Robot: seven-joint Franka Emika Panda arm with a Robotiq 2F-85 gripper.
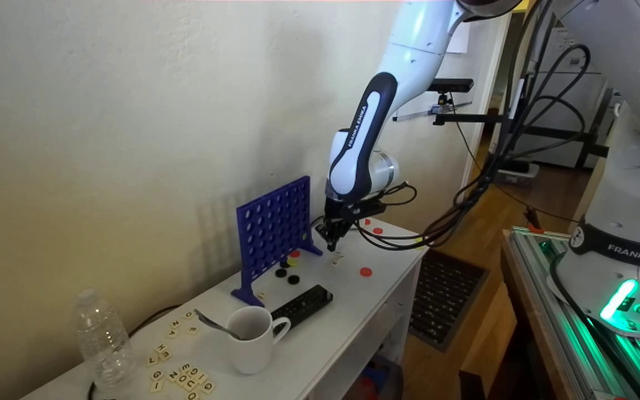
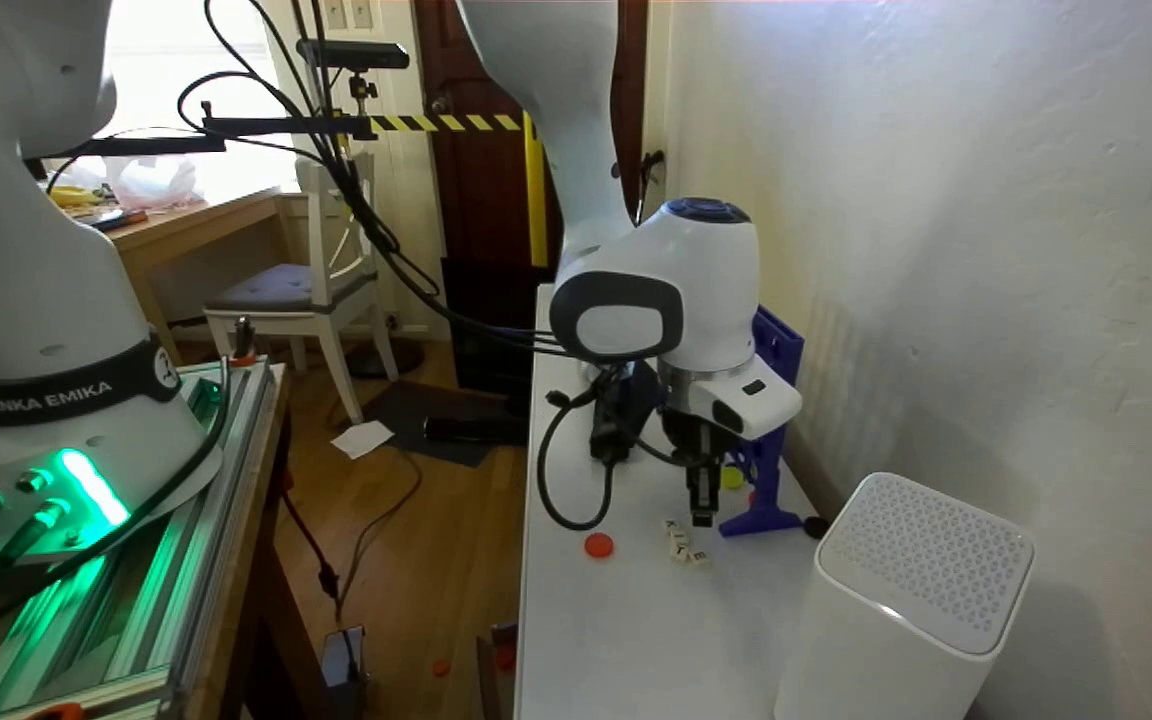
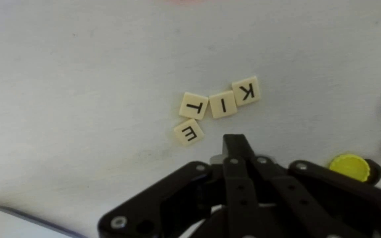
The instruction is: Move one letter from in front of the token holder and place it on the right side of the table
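Observation:
Letter tiles K [image 3: 246, 91], I [image 3: 223, 104], T [image 3: 193, 105] and E [image 3: 189, 132] lie flat on the white table [image 3: 78, 72] in the wrist view. They also show as a small group of letters in the exterior views [image 1: 337, 258] [image 2: 678, 545]. The blue token holder [image 1: 273, 228] stands upright near the wall; in an exterior view the arm partly hides it [image 2: 779, 345]. My gripper [image 3: 238, 142] is shut and seems empty. It hovers above the table beside the E tile, near the token holder's foot, in both exterior views [image 1: 331, 244] [image 2: 703, 515].
A white cup [image 1: 253, 344] with a spoon, a black remote [image 1: 302, 305], a bottle [image 1: 103, 339] and more letter tiles [image 1: 186, 378] stand or lie farther along. Red [image 1: 365, 271], black [image 1: 293, 279] and yellow [image 3: 350, 167] tokens lie nearby. A white box [image 2: 916, 570] stands by the wall.

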